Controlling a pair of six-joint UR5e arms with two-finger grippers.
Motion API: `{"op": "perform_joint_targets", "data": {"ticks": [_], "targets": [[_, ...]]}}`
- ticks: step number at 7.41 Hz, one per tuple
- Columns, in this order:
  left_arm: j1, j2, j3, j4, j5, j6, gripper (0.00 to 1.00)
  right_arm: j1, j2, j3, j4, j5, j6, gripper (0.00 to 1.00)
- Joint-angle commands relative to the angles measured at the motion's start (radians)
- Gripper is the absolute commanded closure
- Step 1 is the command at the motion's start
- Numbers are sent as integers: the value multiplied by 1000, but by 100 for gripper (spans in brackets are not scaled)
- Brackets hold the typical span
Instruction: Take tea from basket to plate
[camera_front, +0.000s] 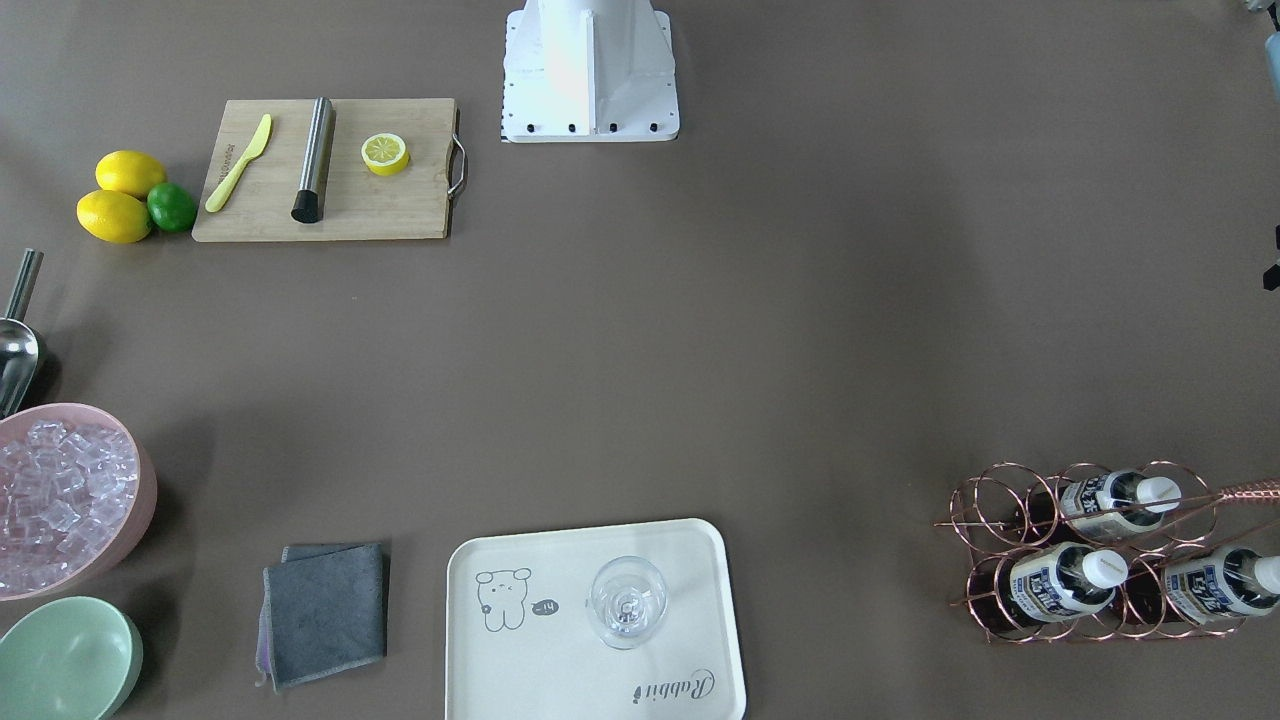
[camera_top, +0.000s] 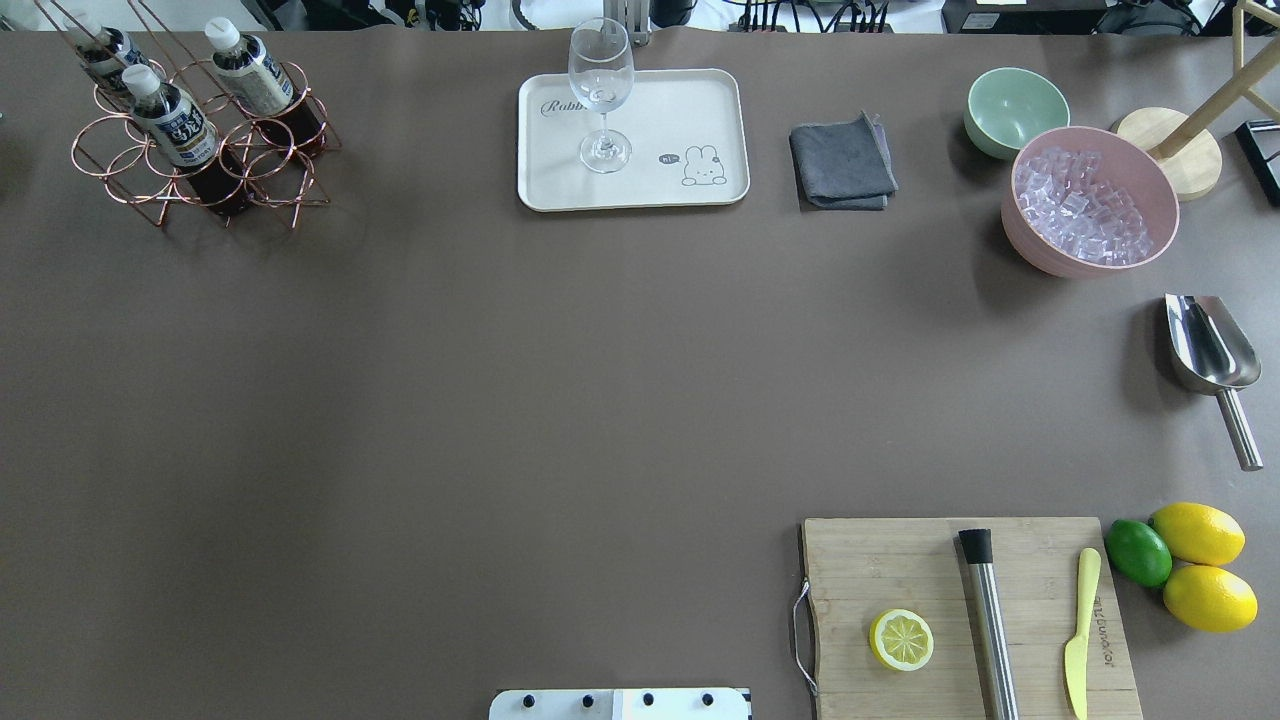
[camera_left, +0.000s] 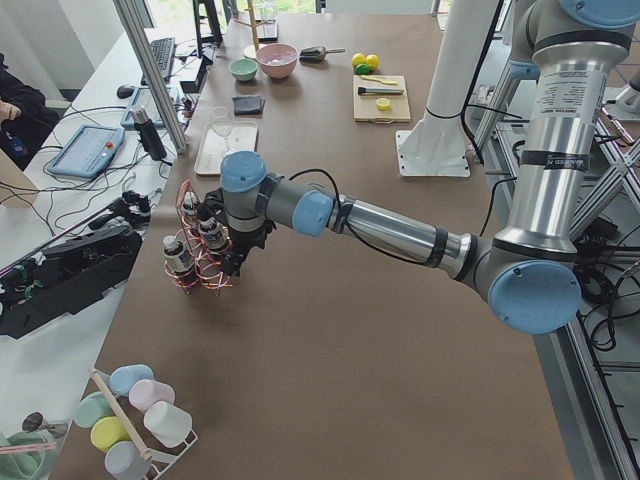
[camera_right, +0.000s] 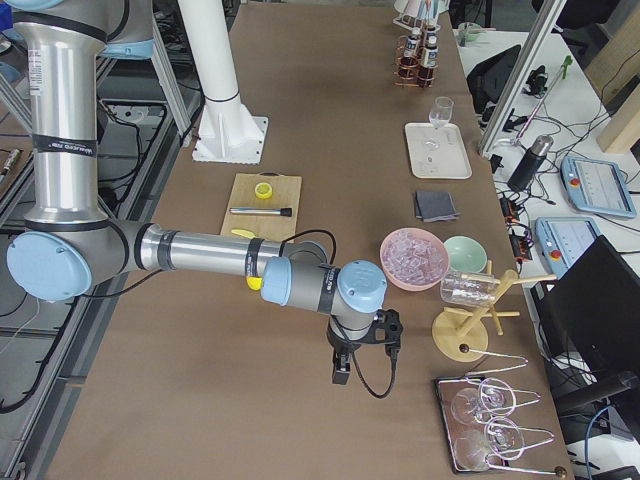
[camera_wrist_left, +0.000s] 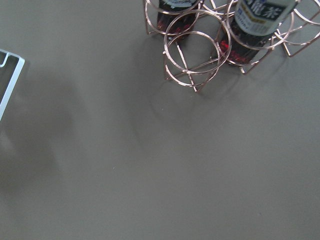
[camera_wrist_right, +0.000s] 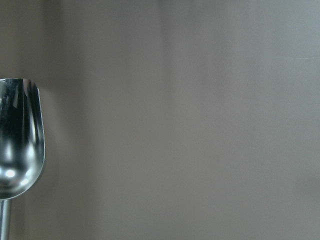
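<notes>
Three bottles of tea (camera_top: 170, 120) stand upright, caps up, in the basket (camera_top: 110, 160) at the far left corner of the tabletop (camera_top: 500, 400). Each sits in a ring that keeps it from tipping; the other three rings are empty. So, I judge, a bottle can only leave straight upward, taken near the cap and kept clear of the handle (camera_front: 1250, 490) over the middle.

The plate (camera_top: 700, 100) lies at the middle of the far edge, well apart from the basket. A glass (camera_top: 600, 90) stands on its half nearer the basket, leaving the rabbit-picture half bare. That is the likely spot for the tea, reached past the glass.

The left arm (camera_left: 390, 232) reaches toward the basket, being on that side. Its wrist camera looks down on bare tabletop just beside the rings, so the left jaws seem not yet over a bottle. They are spread wide.

The right arm (camera_right: 200, 255) hangs near the right edge by the scoop (camera_wrist_right: 20, 140), out of the way. I cannot tell the state of the right jaws.
</notes>
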Motion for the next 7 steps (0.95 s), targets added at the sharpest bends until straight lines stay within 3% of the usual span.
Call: {"op": "perform_joint_targets", "data": {"ticks": [1,2,3,5,7], "targets": [[10,-168,21,99,1,326,2,0,-4,4,-2,0,0,0],[10,-279,120,101,14,530,2,0,-4,4,-2,0,0,0],[10,-371,226,102,24,598,2,0,-4,3,-2,0,0,0],[8,-435,230,102,29,746,2,0,-5,1,-2,2,0,0],[1,-450,230,99,26,767,2,0,-4,-2,0,-1,0,0]]}}
